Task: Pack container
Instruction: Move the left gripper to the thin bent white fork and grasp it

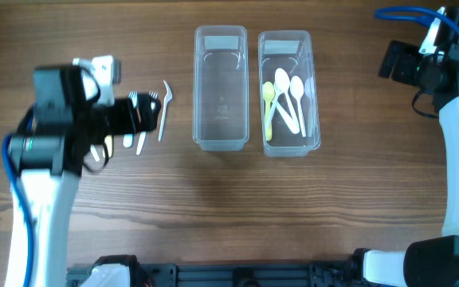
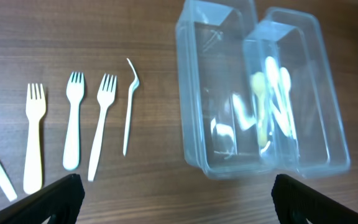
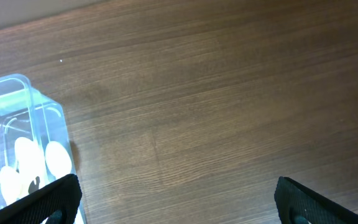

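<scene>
Two clear plastic containers stand side by side at mid table. The left container (image 1: 221, 89) (image 2: 219, 93) is empty. The right container (image 1: 289, 92) (image 2: 303, 99) (image 3: 17, 155) holds several white spoons and a yellow one (image 1: 285, 100). Several plastic forks (image 1: 146, 119) (image 2: 73, 118) lie in a row on the wood left of them, with one thin white piece (image 2: 129, 106) on its side nearest the containers. My left gripper (image 2: 179, 205) is open and empty above the forks. My right gripper (image 3: 179, 205) is open and empty over bare wood, right of the spoon container.
The left arm (image 1: 62, 135) covers part of the fork row in the overhead view. The right arm (image 1: 453, 119) stands at the far right edge. Bare wooden table (image 1: 229, 207) lies in front of the containers.
</scene>
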`<state>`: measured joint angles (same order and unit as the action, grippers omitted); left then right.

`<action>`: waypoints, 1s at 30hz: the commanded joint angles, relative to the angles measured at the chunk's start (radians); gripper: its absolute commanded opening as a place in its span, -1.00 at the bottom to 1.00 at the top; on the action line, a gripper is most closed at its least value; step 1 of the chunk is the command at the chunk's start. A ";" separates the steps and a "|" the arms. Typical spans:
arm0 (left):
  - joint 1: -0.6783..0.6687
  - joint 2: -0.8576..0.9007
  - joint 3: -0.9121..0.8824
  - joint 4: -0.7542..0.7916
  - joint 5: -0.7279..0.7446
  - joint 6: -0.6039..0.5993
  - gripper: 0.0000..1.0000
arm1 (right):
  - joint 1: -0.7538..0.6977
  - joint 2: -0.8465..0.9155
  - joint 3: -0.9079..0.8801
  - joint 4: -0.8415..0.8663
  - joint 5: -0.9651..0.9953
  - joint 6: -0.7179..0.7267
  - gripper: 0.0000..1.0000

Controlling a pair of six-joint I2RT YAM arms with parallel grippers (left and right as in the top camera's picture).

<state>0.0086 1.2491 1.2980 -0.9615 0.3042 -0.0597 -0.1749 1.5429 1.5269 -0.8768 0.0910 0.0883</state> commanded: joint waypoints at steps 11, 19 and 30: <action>0.002 0.411 0.048 0.015 -0.010 0.009 0.86 | -0.002 0.006 0.003 0.001 0.014 -0.006 0.99; -0.067 0.450 0.048 0.069 -0.054 0.138 0.09 | -0.002 0.006 0.003 0.001 0.014 -0.007 0.99; -0.169 0.504 0.047 0.143 -0.236 0.119 0.10 | -0.002 0.006 0.003 0.001 0.014 -0.006 1.00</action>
<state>-0.1471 1.7073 1.3300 -0.8272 0.1635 0.0544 -0.1749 1.5429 1.5269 -0.8768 0.0910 0.0883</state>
